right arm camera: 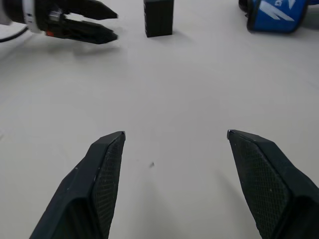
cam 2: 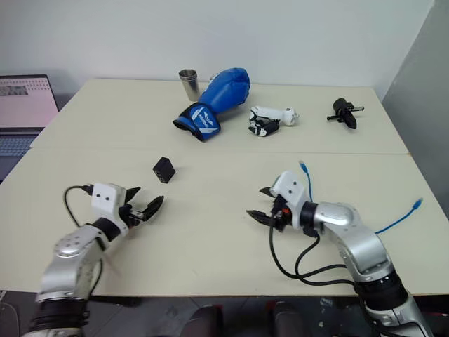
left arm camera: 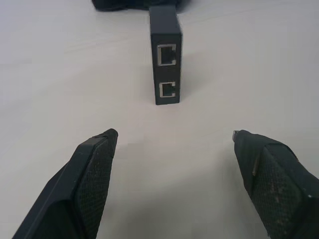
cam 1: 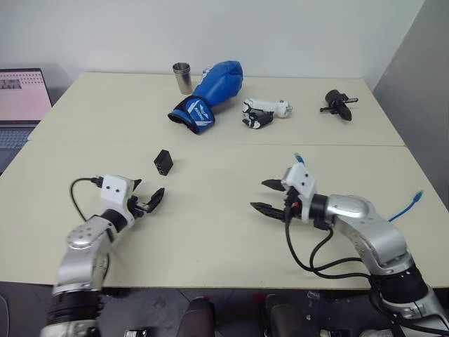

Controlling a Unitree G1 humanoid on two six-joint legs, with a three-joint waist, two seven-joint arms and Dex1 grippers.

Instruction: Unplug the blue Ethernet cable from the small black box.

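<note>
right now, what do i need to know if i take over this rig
Left pincer: open, empty, just short of the small black box.
Right pincer: open, empty, above bare table.
Box: stands alone on the table, both ports empty in the left wrist view.
Blue Ethernet cable: lies on the table by the right arm, one plug end sticking up behind the right wrist, the other near the table's right edge.
Done: the cable is out of the box.
Left: nothing on the unplugging; pull both arms back.
</note>
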